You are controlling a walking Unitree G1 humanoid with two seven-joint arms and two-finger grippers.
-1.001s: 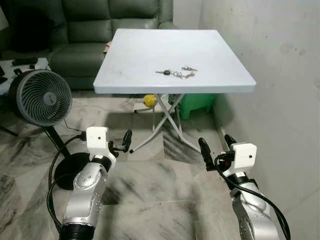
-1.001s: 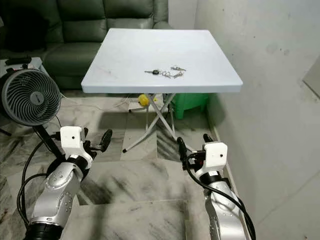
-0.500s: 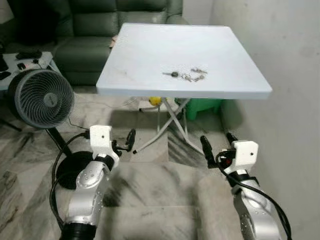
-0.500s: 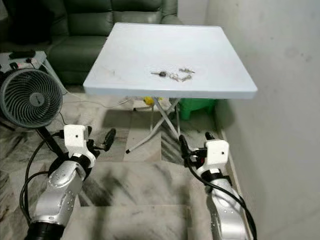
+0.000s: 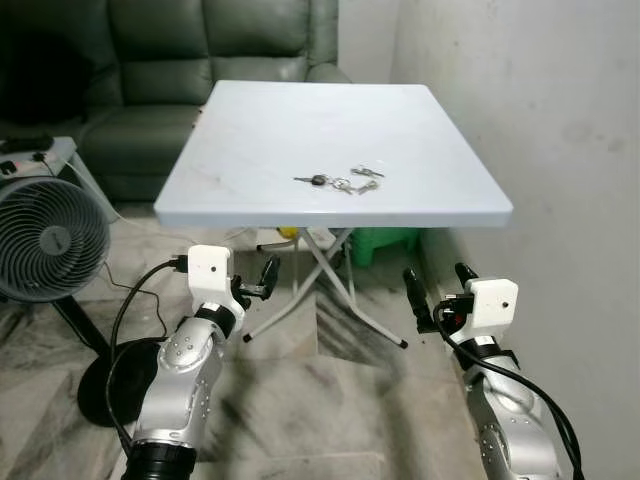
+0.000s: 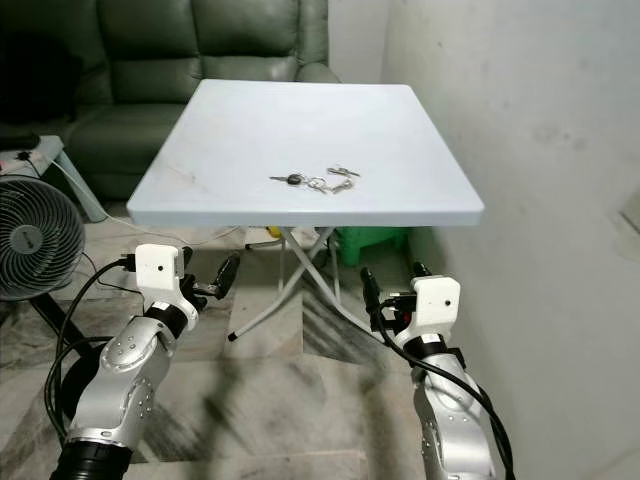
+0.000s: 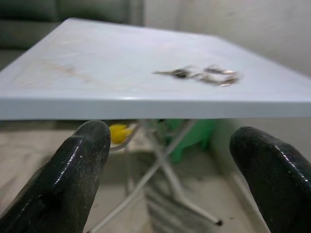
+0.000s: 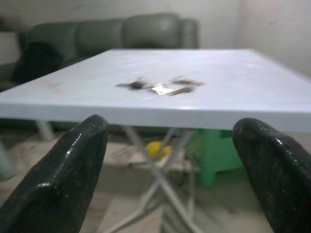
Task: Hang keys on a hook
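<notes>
The keys (image 5: 340, 182) lie flat in a loose bunch on the pale table (image 5: 250, 120), a little toward its near edge and about midway between my left and right sides, well apart from both my grippers. My left gripper (image 5: 265, 282) and right gripper (image 5: 437, 292) hang a little higher than the tabletop, in front of its front edge, both spread wide with nothing between the fingers. As I judge it, the risk is coming in too low and knocking that edge, or pushing the thin, flat keys across the smooth top instead of pinching them; a poor grip on the ring could also let them drop to the marble floor (image 5: 300, 400). I see no hook. There is no writing or brand I can read anywhere.
</notes>
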